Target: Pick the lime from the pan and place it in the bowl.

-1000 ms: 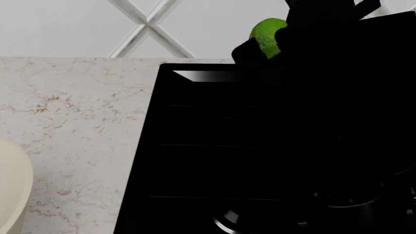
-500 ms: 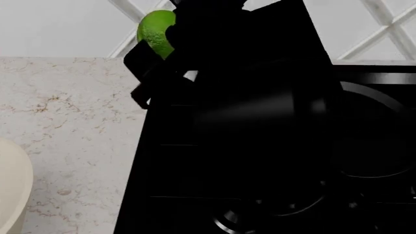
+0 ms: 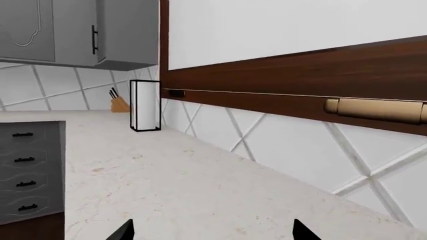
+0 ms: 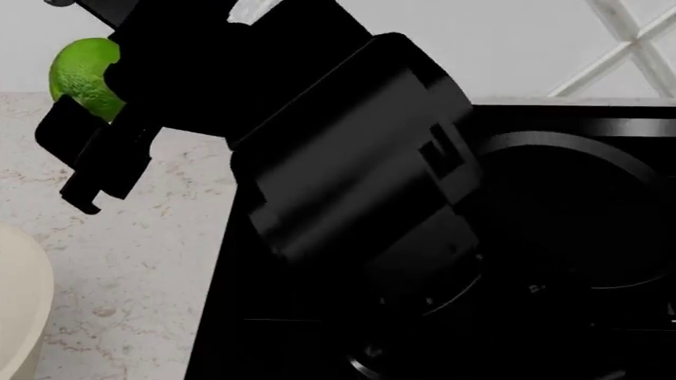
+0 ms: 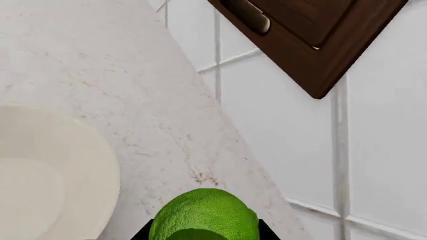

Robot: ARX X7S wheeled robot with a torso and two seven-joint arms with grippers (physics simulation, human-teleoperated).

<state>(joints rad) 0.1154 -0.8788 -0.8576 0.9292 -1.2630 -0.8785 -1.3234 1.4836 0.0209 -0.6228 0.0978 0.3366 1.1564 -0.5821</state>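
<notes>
Between the right gripper's [image 4: 90, 111] black fingers [image 4: 90, 170], the lime [image 4: 85, 75] is sitting clamped, its bright green skin bulging out past the jaws on the side away from the cooktop [image 4: 349, 317]. That claw is hanging in the air over the pale marbled counter [image 4: 138, 261], just off the cooktop's near edge, with the thick black arm [image 4: 349, 158] slanting back across the cooktop behind it. From the right wrist view the lime [image 5: 203, 215] is filling the space between the jaw tips, and the counter [image 5: 133, 100] is lying well below it, running along the white tiled wall [image 5: 300, 125].

Further from the cooktop than the lime, the bowl [image 4: 21, 309] is showing only as a cream curve at the edge of the head view; in the right wrist view the bowl [image 5: 53, 170] is lying beside the lime rather than under it, its wide plain rim resting on the counter. Over on the cooktop, well apart from the lime, the pan [image 4: 581, 214] is showing as a round black shape with a thin glossy rim.

The left gripper [image 3: 213, 235] is showing just two dark fingertips [image 3: 123, 231] standing far apart with nothing between them, pointing along bare counter [image 3: 167, 180] toward a white rectangular container [image 3: 145, 105] and a knife block [image 3: 119, 103]
</notes>
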